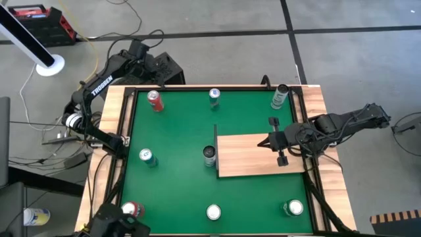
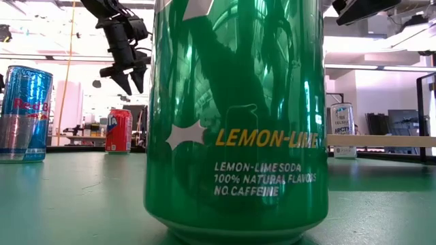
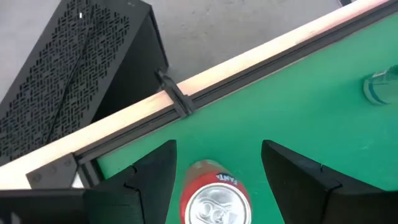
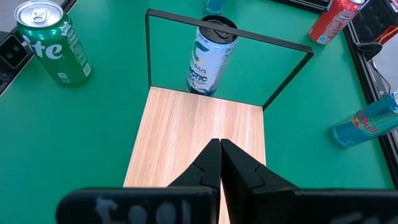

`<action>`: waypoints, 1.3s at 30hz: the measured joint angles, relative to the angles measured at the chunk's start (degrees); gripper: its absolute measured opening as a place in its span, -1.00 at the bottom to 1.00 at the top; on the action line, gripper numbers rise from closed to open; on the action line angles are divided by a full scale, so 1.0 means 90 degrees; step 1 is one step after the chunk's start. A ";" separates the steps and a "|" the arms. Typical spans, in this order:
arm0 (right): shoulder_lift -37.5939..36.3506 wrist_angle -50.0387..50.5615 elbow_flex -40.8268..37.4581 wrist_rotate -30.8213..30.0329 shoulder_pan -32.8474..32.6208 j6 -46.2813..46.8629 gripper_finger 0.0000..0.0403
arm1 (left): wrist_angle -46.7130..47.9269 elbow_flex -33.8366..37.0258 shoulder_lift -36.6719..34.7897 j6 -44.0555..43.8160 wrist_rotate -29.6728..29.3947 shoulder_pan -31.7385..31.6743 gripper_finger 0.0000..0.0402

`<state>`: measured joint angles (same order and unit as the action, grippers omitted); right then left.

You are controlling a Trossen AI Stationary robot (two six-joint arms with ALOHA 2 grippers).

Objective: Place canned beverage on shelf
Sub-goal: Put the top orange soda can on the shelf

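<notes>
Apparently nothing stands on the shelf [image 1: 253, 158] yet: in the high view the wooden board lies bare at the centre right of the green table [image 1: 177, 191], with only the right gripper [image 1: 281, 141] above its right end. In the right wrist view that gripper's fingers are pressed together and hold nothing. The nearest beverage is a dark-topped, pale can [image 1: 209, 155], standing on the green just beside the shelf's left, dark-framed edge; the right wrist view shows it upright behind that thin frame.

At the upper left of the high view, the left gripper [image 1: 146, 66] hangs at the table's far edge near a red can [image 1: 154, 101]. The left wrist view shows its fingers spread wide with the red can's top between them, apparently not clamped.

Other cans are scattered round the table, among them a green lemon-lime can [image 2: 235, 116] filling the low view.

Judging from this, the task is at its start: a can must be grasped, carried and set down on the shelf.
</notes>
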<state>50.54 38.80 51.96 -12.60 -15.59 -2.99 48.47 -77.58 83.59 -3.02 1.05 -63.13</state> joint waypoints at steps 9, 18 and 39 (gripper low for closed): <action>0.0000 -0.0014 0.0000 0.0005 0.0000 -0.0005 -0.85 | -0.0056 0.0000 0.0000 -0.0134 -0.0031 0.0012 0.40; 0.0000 -0.0004 0.0000 0.0010 0.0000 -0.0010 -0.85 | 0.0237 -0.0002 0.0000 -0.0363 -0.0060 0.0012 0.80; 0.0004 -0.0028 0.0000 0.0012 0.0000 -0.0006 -0.85 | 0.1025 0.0497 -0.0007 0.0422 -0.0148 0.0531 0.87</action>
<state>50.58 38.55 51.96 -12.49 -15.59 -3.04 57.70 -73.11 83.53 0.78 -0.28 -58.35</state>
